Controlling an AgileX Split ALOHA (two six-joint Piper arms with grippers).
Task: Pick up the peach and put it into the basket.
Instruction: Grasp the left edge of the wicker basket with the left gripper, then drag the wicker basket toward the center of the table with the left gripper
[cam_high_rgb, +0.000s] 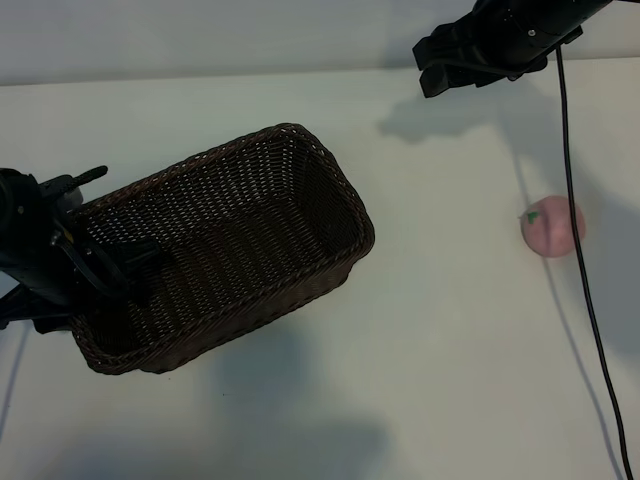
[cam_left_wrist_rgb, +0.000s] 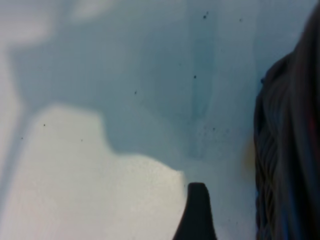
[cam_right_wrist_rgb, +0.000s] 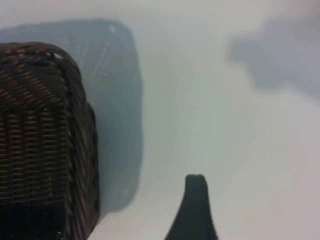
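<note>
The peach (cam_high_rgb: 545, 228), a small pale-pink ball with a green mark, lies on the white table at the right, well apart from the basket. The basket (cam_high_rgb: 290, 130) is dark-brown wicker, stands left of centre and has nothing in it. My left gripper (cam_high_rgb: 135, 270) hangs over the basket's left end, open, and one dark finger (cam_left_wrist_rgb: 197, 210) shows beside the basket wall (cam_left_wrist_rgb: 292, 150). My right gripper (cam_high_rgb: 440, 72) is up at the far right, behind the peach and open, holding nothing. Its finger (cam_right_wrist_rgb: 195, 210) shows over bare table, and a basket corner (cam_right_wrist_rgb: 40, 140) stands farther off.
A black cable (cam_high_rgb: 590, 320) runs from the right arm down the table's right side, crossing in front of the peach's right edge. Bare white table (cam_high_rgb: 450, 330) lies between basket and peach.
</note>
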